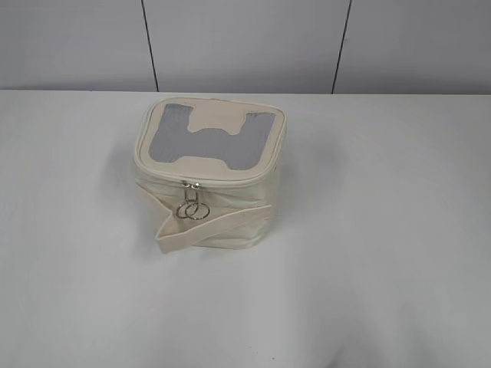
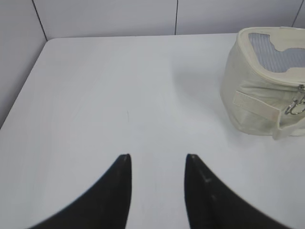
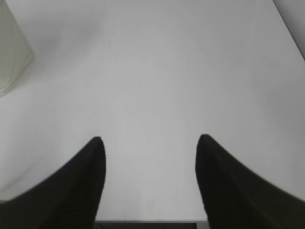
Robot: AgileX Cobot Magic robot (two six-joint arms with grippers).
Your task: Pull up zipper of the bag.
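White table [image 1: 383, 268] carries your bag [image 1: 211, 180] upright, lid up; zipper [image 1: 201, 181] rings hang facing you. Left gripper [image 2: 158, 160] and right gripper [image 3: 150, 143] are spread, holding nothing.

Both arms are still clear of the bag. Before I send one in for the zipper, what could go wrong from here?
1. The two ring pulls hang overlapped on the bag front; the jaws may pinch both or slip off.
2. Nothing steadies the soft bag, so pulling the zipper could drag or tip it on the table.
3. The loose strap band below the rings could get caught instead.
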